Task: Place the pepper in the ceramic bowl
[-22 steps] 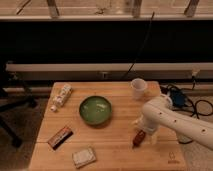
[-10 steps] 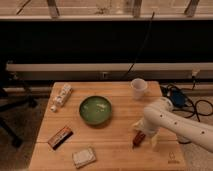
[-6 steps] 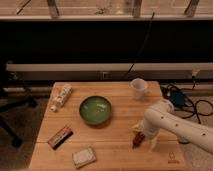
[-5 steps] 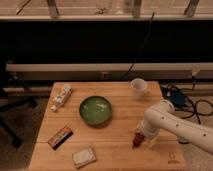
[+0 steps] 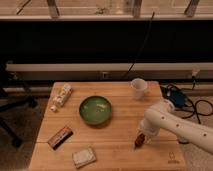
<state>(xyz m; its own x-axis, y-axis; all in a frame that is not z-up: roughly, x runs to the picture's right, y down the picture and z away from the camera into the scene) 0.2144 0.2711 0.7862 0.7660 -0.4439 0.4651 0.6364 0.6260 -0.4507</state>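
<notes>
Near the front-right edge of the tabletop [image 5: 120, 92] the gripper [image 5: 141, 137] sits low at the pepper [image 5: 139, 143] — apparently to lift it, though whether it grips I cannot tell — with the ceramic bowl [image 5: 83, 111] well apart, mid-table.

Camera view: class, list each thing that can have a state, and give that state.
ceramic bowl: upright, empty.
pepper: outside the bowl, under the gripper.
gripper: low over the pepper, right of the bowl.
white cup: upright.
brown bar: lying flat.
</notes>
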